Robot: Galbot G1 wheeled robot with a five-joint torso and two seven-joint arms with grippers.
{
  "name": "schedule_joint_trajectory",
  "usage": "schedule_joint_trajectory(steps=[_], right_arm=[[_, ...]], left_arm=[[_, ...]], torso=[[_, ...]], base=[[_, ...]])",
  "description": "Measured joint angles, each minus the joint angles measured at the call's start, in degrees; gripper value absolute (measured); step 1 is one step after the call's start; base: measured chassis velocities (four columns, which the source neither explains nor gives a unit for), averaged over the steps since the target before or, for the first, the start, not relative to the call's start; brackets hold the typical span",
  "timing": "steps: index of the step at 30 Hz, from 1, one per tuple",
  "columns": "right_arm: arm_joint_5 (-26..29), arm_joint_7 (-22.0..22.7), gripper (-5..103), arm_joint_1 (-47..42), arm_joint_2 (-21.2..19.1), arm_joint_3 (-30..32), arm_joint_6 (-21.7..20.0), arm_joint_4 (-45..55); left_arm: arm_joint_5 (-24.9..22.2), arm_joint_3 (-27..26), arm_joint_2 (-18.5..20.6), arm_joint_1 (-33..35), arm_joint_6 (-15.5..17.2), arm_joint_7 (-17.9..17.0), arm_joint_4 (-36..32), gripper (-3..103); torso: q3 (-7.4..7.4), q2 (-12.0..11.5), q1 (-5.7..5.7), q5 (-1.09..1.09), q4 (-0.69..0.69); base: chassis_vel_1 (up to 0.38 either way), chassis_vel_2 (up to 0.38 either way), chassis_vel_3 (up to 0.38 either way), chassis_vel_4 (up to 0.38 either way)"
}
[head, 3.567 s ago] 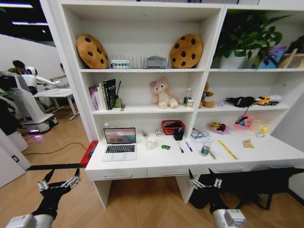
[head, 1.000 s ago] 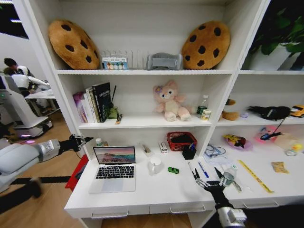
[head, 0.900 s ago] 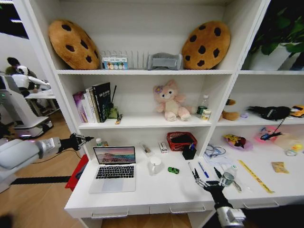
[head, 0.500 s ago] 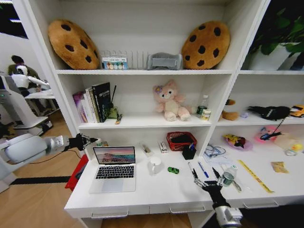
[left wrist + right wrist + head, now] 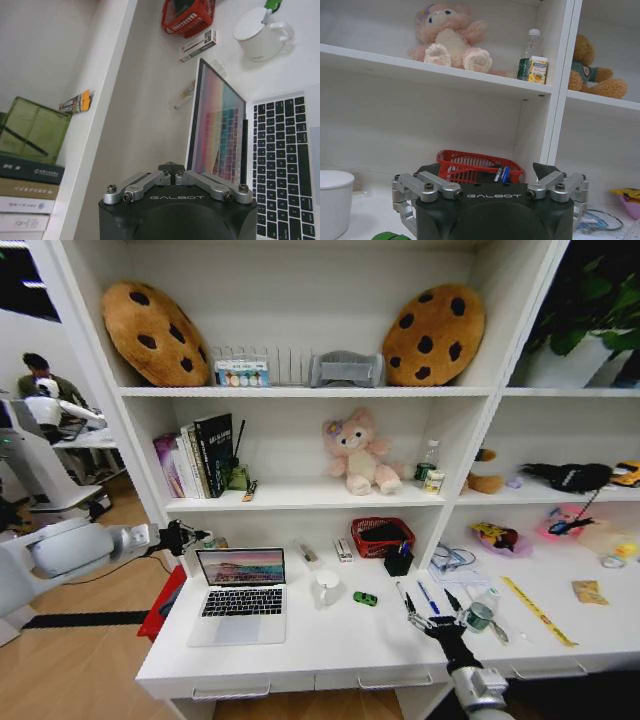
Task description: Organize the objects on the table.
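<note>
Here, the thin silver laptop (image 5: 243, 593) stood open at the lower left of the white surface (image 5: 330, 645), its screen lit and its keys black. The left claw (image 5: 200, 536), closed, hovered just beside the screen's upper left corner. At lower right, the right claw (image 5: 437, 615) spread open above loose pens (image 5: 416, 597), near a small clear bottle (image 5: 481, 611). A tiny green toy car (image 5: 365, 598) sat mid-frame.

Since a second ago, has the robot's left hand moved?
Yes. The left hand has slid rightward, closer to the thin silver laptop's open screen.
</note>
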Motion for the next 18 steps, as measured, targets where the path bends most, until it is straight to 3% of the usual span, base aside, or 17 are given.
schedule_joint_trajectory(steps=[3,4,5,6,8,14,18], right_arm=[[-0.1,-0.1,100,0.2,0.1,0.2,0.3,-0.3],[-0.1,-0.1,100,0.2,0.1,0.2,0.3,-0.3],[-0.1,-0.1,100,0.2,0.2,0.2,0.3,-0.4],[0.0,-0.1,100,0.2,0.2,0.6,0.4,-0.4],[0.2,-0.1,100,-0.1,0.4,1.2,0.9,-0.4],[0.6,-0.6,100,-0.5,0.6,2.3,2.1,-1.7],[1.0,-0.9,100,-0.2,0.7,2.7,2.6,-3.0]], left_arm=[[0.1,-11.3,5.4,10.6,0.0,-0.3,1.2,0],[0.1,-11.3,5.4,10.6,0.0,-0.3,1.2,0],[0.1,-12.9,6.3,12.2,0.0,-0.3,1.5,0],[-0.1,-18.6,9.8,18.3,0.1,-0.3,2.8,0],[-0.3,-19.7,12.1,20.8,0.4,0.6,3.7,0],[0.2,-17.1,12.3,19.4,-0.3,1.7,5.4,0],[0.5,-20.1,14.9,23.5,-0.3,1.4,8.2,0]], torso=[[-0.01,0.0,0.0,0.03,0.03],[-0.01,0.0,0.0,0.03,0.03],[-0.01,0.0,0.0,0.05,0.01],[-0.01,0.0,0.01,0.01,-0.09],[0.0,0.0,0.01,0.01,-0.07],[0.0,0.0,0.0,0.02,0.02],[-0.01,0.0,-0.01,-0.01,0.02]], base=[[0.0,0.0,0.0,0.0],[0.0,0.0,0.0,0.0],[0.0,0.0,0.0,0.0],[0.0,0.0,0.0,0.0],[0.0,0.0,0.0,0.0],[0.0,0.0,0.0,0.0],[0.0,0.0,0.0,0.0]])
